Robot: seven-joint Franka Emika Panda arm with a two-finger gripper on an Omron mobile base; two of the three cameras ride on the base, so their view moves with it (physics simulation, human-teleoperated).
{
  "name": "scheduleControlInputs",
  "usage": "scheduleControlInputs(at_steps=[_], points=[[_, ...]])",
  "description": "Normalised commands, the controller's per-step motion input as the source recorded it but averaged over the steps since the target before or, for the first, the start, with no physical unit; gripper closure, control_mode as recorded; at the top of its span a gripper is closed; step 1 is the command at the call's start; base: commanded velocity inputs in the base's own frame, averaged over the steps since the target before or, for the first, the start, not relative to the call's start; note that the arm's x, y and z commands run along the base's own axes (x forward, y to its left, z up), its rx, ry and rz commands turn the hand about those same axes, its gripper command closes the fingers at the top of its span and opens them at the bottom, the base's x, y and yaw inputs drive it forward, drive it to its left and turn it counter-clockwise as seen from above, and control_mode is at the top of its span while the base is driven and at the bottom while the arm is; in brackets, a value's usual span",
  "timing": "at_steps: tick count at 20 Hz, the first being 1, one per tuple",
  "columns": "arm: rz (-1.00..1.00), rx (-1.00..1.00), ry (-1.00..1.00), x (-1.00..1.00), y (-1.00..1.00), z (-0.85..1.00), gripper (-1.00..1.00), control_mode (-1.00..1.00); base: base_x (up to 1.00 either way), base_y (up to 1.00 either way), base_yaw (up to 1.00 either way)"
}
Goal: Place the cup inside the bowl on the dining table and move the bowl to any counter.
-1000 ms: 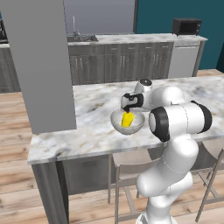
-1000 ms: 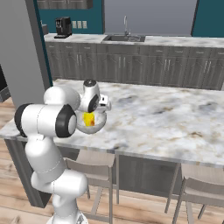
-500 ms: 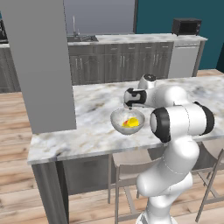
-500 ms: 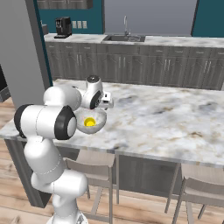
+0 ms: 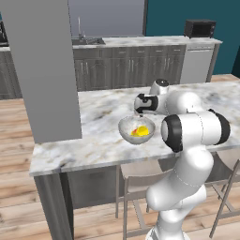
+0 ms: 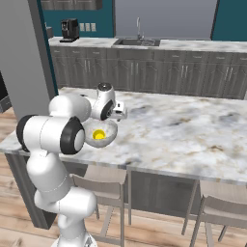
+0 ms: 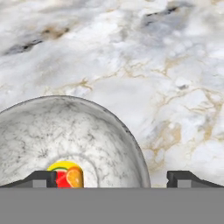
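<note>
The speckled grey-white bowl sits on the marble dining table, near its front edge. The small yellow cup, with its red part showing, lies inside the bowl at the bottom. My gripper hovers open just above the bowl's far rim and holds nothing. In the hand view one fingertip stands over the bowl's inside and the other over bare marble outside the rim.
A wide grey pillar rises at the table's left end. Stools stand under the front overhang. Across the aisle runs the counter with a sink, a microwave and a coffee machine.
The cup, upright in the bowl a second ago, has tipped over and settled on the bowl's bottom. The open gripper has shifted from over the bowl's middle toward its far rim.
</note>
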Motion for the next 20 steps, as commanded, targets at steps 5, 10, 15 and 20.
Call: scheduleControlInputs(at_steps=[5,10,15,20], points=[[0.0,0.0,0.0,0.0,-0.17,-0.02,-1.0,-1.0,0.0,0.0,0.0],[0.0,0.0,0.0,0.0,-0.18,-0.09,-1.0,-1.0,0.0,0.0,0.0],[0.0,0.0,0.0,-0.01,-0.07,-0.12,-1.0,-1.0,0.0,0.0,0.0],[0.0,0.0,0.0,-0.06,0.0,-0.2,-1.0,-1.0,0.0,0.0,0.0]])
